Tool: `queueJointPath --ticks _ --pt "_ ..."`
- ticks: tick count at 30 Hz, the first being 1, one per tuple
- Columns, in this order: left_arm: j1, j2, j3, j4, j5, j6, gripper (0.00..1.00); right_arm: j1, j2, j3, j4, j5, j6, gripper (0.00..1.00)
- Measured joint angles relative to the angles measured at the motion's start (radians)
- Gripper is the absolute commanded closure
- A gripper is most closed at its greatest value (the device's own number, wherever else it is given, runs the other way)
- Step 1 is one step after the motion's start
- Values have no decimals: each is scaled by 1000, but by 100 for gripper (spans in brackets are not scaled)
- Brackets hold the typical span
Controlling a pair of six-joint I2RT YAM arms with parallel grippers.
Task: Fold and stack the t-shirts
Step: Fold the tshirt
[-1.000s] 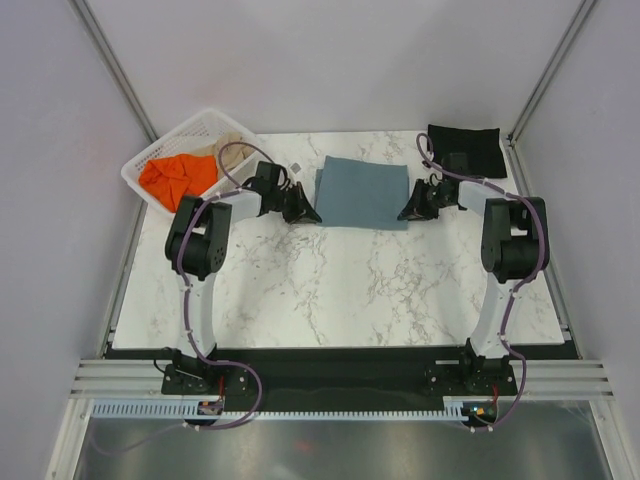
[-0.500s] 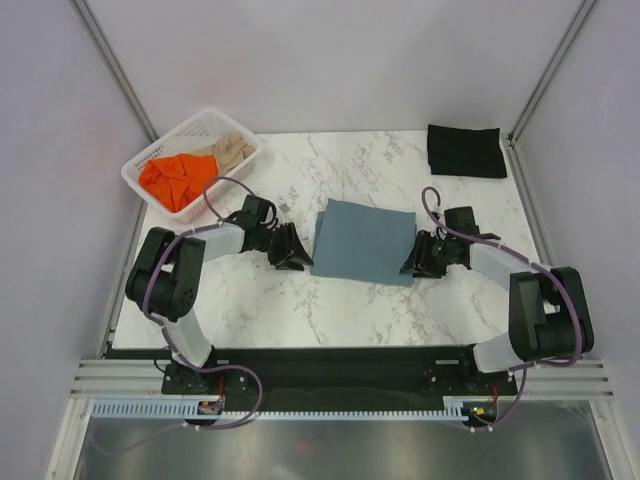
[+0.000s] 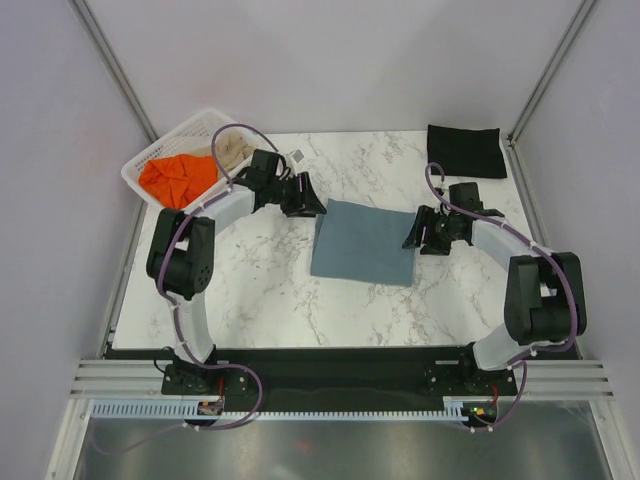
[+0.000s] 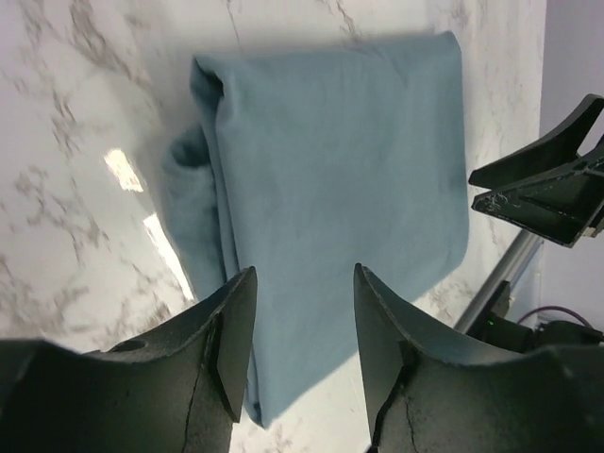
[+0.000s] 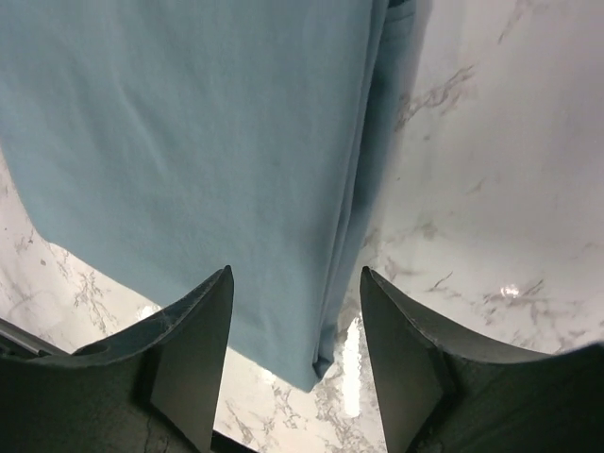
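A slate blue-grey t-shirt [image 3: 364, 243] lies folded into a flat rectangle in the middle of the table. My left gripper [image 3: 312, 206] stands open at its far left corner. In the left wrist view its fingers [image 4: 304, 274] hang apart above the cloth [image 4: 330, 160] with nothing between them. My right gripper [image 3: 411, 237] is open at the shirt's right edge, and its fingers [image 5: 294, 274] straddle the folded edge [image 5: 189, 123] without gripping it. A black t-shirt [image 3: 465, 150] lies folded at the far right corner. Orange [image 3: 178, 176] and beige [image 3: 232, 149] shirts sit crumpled in the basket.
The white lattice basket [image 3: 150, 156] stands at the far left corner of the marble table [image 3: 260, 290]. A small white square tag [image 3: 298, 156] lies near the left arm's wrist. Metal frame posts rise at both far corners.
Both arms drew the blue-grey shirt nearer across the table. Both grippers then opened and let go of it. The left gripper moved back up to the shirt's far left corner.
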Motion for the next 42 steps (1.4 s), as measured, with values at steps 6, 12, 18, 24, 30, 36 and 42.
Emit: queueJointPath --ticks 6,12,18,24,30,36,42 --pt "0 180 167 -5 5 60 45 -44 115 56 1 -23 -30 32" --pt "-3 329 280 -8 38 86 44 -48 195 91 39 -66 -42 30" --pt "-18 383 359 -8 81 90 43 -48 222 90 80 -90 -41 30" --pt "-31 383 391 -8 82 98 41 -50 227 90 115 -87 -40 30" --pt "-30 389 406 -8 84 124 41 -84 247 123 128 -40 -37 29" --pt "-29 433 452 -8 116 145 48 -126 332 217 152 -48 -67 33" --pt "-29 478 486 -8 133 156 50 -132 445 336 177 -119 -87 45"
